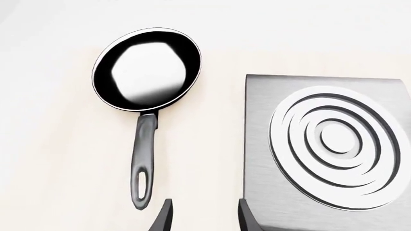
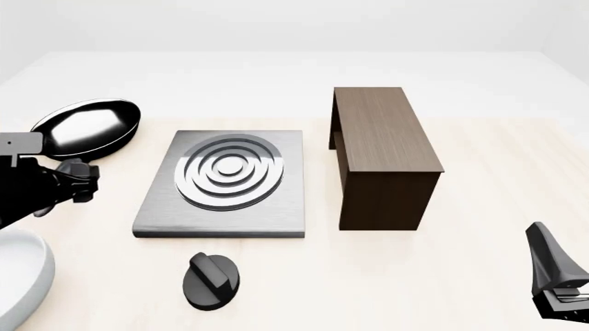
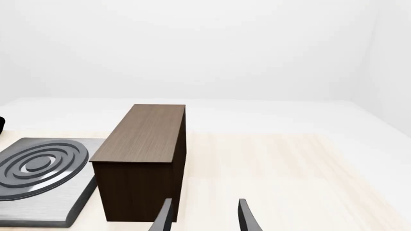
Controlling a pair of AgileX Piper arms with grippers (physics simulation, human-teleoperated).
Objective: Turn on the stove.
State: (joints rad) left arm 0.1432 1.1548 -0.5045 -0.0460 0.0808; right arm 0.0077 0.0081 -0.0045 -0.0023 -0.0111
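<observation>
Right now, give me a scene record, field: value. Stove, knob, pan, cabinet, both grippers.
stove: grey slab with raised rings, centre-left of table
knob: black, round, ridged, on the table in front of the stove's near edge, untouched
frying pan: black, shiny, left of and behind the stove, handle toward the arms
cabinet: dark brown wood, right of the stove, apart from it
bowl: pale, near-left edge, partly out of frame
left gripper: open, empty, above table near the pan handle
right gripper: open, empty, near-right, facing the cabinet
</observation>
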